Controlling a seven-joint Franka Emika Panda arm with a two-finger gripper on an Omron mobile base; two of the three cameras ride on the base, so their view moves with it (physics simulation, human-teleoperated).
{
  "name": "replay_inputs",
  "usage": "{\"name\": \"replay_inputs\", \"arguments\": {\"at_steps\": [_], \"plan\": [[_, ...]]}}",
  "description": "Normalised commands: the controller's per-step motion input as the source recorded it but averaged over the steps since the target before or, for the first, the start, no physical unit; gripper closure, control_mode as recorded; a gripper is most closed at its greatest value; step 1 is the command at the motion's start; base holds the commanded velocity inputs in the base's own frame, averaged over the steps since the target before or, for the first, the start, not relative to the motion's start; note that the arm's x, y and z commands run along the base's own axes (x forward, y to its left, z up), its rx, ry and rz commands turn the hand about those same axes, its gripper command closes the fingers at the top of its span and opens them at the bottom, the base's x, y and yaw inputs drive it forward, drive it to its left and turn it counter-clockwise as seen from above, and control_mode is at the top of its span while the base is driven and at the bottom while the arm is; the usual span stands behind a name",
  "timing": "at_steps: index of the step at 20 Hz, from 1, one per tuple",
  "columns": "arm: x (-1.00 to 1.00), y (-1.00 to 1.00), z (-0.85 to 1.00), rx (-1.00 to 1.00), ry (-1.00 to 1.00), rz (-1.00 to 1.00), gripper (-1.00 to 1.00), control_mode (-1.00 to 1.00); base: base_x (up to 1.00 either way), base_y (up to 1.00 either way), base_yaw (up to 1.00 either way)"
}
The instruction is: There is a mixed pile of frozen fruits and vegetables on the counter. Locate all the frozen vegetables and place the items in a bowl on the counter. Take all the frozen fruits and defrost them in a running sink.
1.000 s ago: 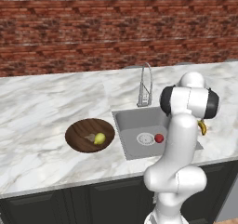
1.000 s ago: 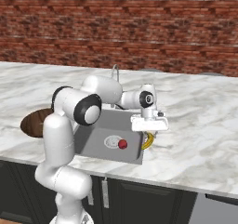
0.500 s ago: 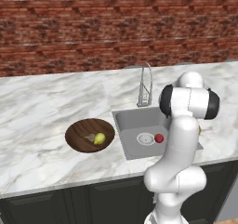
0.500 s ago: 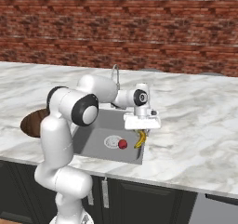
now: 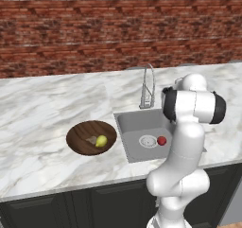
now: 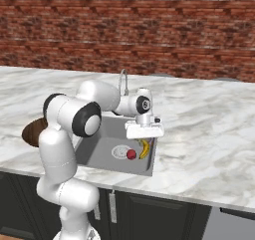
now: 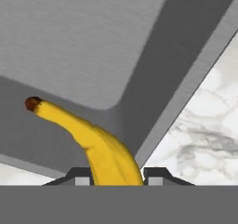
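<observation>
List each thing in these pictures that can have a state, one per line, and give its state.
gripper: shut on the banana, above the sink
banana: held, hanging over the basin
red fruit: lying in the sink by the drain
sink: no water seen running
bowl: holds the yellow-green piece and beige lump

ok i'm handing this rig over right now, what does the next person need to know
Gripper: shut on the banana, held above the right end of the sink.
Red fruit: already in the basin beside the drain.
Bowl: on the counter left of the sink, holding the yellow-green piece and the pale lump.
Left: release the banana into the sink. No water visible at the faucet.
</observation>
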Motion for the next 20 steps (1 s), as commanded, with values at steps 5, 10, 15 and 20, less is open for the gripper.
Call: {"name": "replay_inputs", "arguments": {"at_steps": [5,10,15,20], "plan": [[0.0,0.37,0.0,0.05,-0.04,0.1,1.0,-1.0,0.0,0.0,0.0],[0.0,0.33,-0.06,0.03,-0.08,0.09,1.0,-1.0,0.0,0.0,0.0],[0.01,0.19,-0.29,0.02,-0.09,0.07,1.0,-1.0,0.0,0.0,0.0],[0.08,0.12,-0.36,0.03,-0.11,0.05,1.0,-1.0,0.0,0.0,0.0]]}}
